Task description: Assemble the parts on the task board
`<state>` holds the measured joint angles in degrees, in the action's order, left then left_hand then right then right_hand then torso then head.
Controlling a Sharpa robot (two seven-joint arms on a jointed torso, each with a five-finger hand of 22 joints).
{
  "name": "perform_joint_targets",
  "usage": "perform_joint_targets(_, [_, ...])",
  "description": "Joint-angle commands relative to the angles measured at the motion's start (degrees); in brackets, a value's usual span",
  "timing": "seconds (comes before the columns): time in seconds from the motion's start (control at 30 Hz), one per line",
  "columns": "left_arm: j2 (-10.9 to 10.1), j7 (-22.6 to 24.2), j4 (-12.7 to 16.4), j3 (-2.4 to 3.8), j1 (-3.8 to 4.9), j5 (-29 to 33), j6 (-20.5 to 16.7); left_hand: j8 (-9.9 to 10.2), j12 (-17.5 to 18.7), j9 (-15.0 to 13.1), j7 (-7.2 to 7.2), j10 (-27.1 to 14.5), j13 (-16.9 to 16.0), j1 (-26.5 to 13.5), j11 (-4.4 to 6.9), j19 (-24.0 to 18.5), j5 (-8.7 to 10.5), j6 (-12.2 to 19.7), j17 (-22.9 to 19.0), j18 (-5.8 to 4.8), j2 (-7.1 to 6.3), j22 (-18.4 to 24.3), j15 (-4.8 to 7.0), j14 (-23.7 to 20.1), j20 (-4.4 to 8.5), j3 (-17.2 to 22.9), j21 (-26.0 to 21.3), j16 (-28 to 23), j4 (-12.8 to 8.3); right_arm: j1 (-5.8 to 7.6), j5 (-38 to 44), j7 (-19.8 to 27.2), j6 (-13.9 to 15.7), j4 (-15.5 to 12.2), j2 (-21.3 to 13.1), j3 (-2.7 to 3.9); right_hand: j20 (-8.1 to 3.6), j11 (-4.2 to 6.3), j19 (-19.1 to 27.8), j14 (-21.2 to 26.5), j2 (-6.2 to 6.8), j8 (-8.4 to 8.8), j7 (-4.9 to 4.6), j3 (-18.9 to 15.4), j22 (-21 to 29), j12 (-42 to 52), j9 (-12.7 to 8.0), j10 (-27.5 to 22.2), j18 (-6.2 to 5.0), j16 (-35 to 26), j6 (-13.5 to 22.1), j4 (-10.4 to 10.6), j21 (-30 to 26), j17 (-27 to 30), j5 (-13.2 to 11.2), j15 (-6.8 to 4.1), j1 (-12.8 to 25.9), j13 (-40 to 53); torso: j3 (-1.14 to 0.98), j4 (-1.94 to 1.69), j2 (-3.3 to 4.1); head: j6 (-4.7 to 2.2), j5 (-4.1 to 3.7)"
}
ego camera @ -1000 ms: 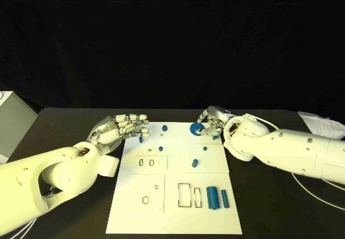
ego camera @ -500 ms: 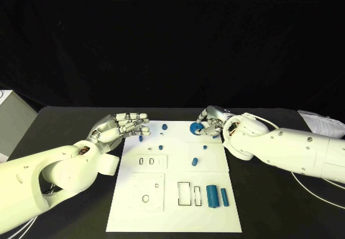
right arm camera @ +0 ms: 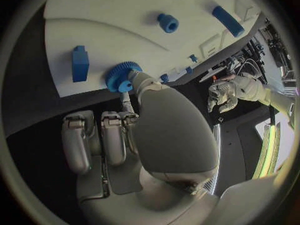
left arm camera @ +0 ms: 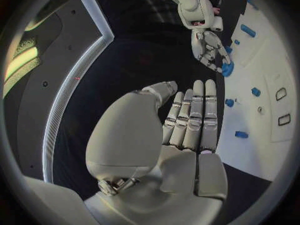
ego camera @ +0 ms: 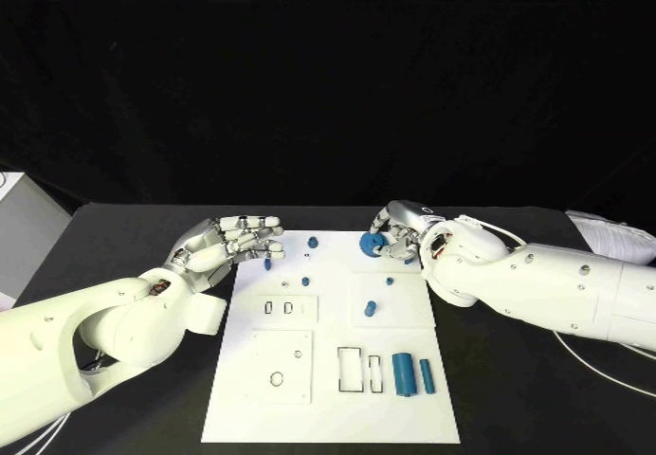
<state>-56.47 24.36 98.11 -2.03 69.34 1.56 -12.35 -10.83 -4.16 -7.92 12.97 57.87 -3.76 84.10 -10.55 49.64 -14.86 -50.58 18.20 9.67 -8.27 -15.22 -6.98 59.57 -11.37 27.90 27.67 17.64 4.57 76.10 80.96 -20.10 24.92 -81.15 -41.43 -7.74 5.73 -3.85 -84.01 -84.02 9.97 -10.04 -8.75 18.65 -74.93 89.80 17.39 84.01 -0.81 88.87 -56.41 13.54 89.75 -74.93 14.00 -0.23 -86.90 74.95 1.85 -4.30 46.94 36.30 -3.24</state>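
I see my two arms in smooth white rounded shells, with small dark screws on the right arm. Each one ends in a silver metal hand: the left hand has segmented fingers with darker gaps, and the right hand carries thin cables at its wrist.
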Motion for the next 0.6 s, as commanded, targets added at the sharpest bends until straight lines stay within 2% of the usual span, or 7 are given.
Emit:
perform_joint_targets(0.03, [0.1,0.3,0.1,0.05,0.06,-0.2,1.0,0.3,0.3,0.0,0.92,0.4,0.0,-0.6,0.1,-0.4,0.19,-0.3,0.0,-0.23,-0.04,-0.1,0.11,-0.3,-0.03,0.1,0.2,0.2,-0.3,-0.14,4.6,0.5,2.2,-0.8,0.0,-0.05,-0.34,0.61,-6.0,-5.4,-0.1,-1.28,0.86,1.1,-15.1,0.2,0.4,6.0,0.81,0.3,-1.9,-0.1,0.3,-12.6,0.6,-0.57,-0.1,15.1,0.0,-0.02,0.03,-0.02,0.0])
perform_joint_targets(0.3, [0.1,0.3,0.1,0.05,0.06,-0.2,1.0,0.3,0.3,0.0,0.92,0.4,0.0,-0.6,0.1,-0.4,0.19,-0.3,0.0,-0.23,-0.04,-0.1,0.11,-0.3,-0.03,0.1,0.2,0.2,-0.3,-0.21,8.2,1.3,6.1,-5.1,-0.1,-0.02,-0.45,0.73,-6.0,-5.4,1.07,-1.53,1.0,2.5,-15.1,0.2,0.4,6.0,0.81,0.4,-2.2,0.0,0.3,-12.7,0.6,-0.67,1.8,15.1,0.05,-0.02,-0.02,-0.18,0.12])
perform_joint_targets(0.47, [0.2,0.3,0.1,0.05,0.06,-0.2,1.1,0.3,0.3,0.0,0.92,0.4,0.0,-0.6,0.1,-0.4,0.19,-0.3,0.0,-0.23,-0.04,-0.1,0.11,-0.3,-0.03,0.1,0.2,0.2,-0.3,-0.21,10.2,1.4,6.9,-6.8,1.6,-0.01,-0.48,0.75,-6.0,-5.4,1.39,-1.56,1.02,2.8,-15.1,0.2,0.4,6.0,0.81,0.4,-2.2,0.0,0.3,-12.8,0.4,-0.7,2.2,15.1,0.09,-0.01,-0.03,-0.3,0.32])
perform_joint_targets(0.6, [0.2,0.3,0.2,0.05,0.06,-0.2,1.1,0.3,0.3,0.0,0.92,0.4,0.0,-0.6,0.1,-0.4,0.19,-0.3,0.0,-0.23,-0.04,-0.1,0.11,-0.3,-0.03,0.1,0.2,0.2,-0.3,-0.21,11.5,1.2,7.0,-7.0,3.6,-0.01,-0.49,0.74,-6.0,-5.4,1.59,-1.52,1.0,2.9,-15.1,0.2,0.4,6.0,0.81,0.3,-2.0,0.0,0.3,-12.7,0.3,-0.7,2.6,15.1,0.11,-0.05,0.03,-0.35,0.47])
